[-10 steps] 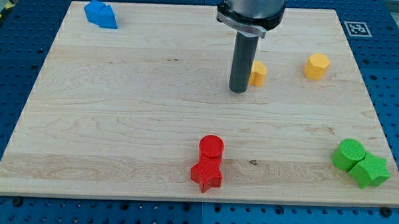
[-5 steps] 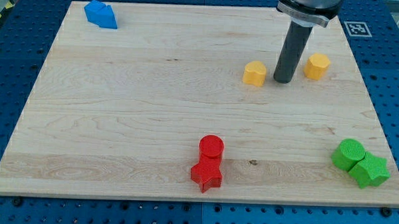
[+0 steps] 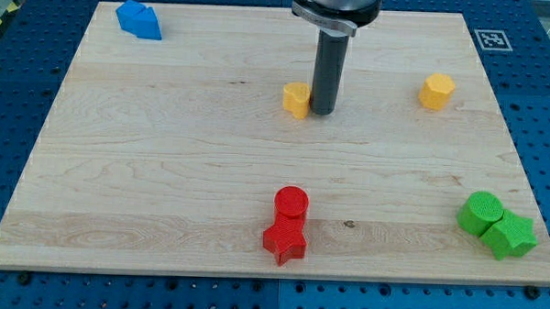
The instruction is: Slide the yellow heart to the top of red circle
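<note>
My tip (image 3: pixel 321 111) touches the yellow heart (image 3: pixel 297 99), which sits on its left in the view. The red circle (image 3: pixel 291 202) lies well below the tip. The rod has no jaws and holds nothing.

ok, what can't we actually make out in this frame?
- Camera view: right edge of the yellow heart is hidden by the rod, so contact with my tip is unclear.
- Arm above the rod is cut off by the view's top.
- Blue block: shape unclear, too small.

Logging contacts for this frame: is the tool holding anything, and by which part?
Nothing is held; the rod cannot grip. My tip sits against the right side of the yellow heart, at most pushing it. The red circle lies apart, toward the view's bottom.
</note>
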Robot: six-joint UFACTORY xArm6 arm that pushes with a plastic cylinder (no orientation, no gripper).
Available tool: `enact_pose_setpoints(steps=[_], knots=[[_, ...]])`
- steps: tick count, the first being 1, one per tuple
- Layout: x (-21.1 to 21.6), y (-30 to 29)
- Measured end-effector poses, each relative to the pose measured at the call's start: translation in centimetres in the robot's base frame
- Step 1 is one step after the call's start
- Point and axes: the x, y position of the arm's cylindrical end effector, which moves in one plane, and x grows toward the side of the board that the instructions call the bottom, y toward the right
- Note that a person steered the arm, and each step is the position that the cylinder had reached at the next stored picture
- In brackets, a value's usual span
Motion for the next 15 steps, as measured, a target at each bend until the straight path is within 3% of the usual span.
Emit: enact_pose_setpoints(steps=[2,4,8,13,15], knots=[[-5.6,0.9],[-7.6,-3.4],[-4.9,-4.2],[6.1,-4.4],[0.3,-4.1]])
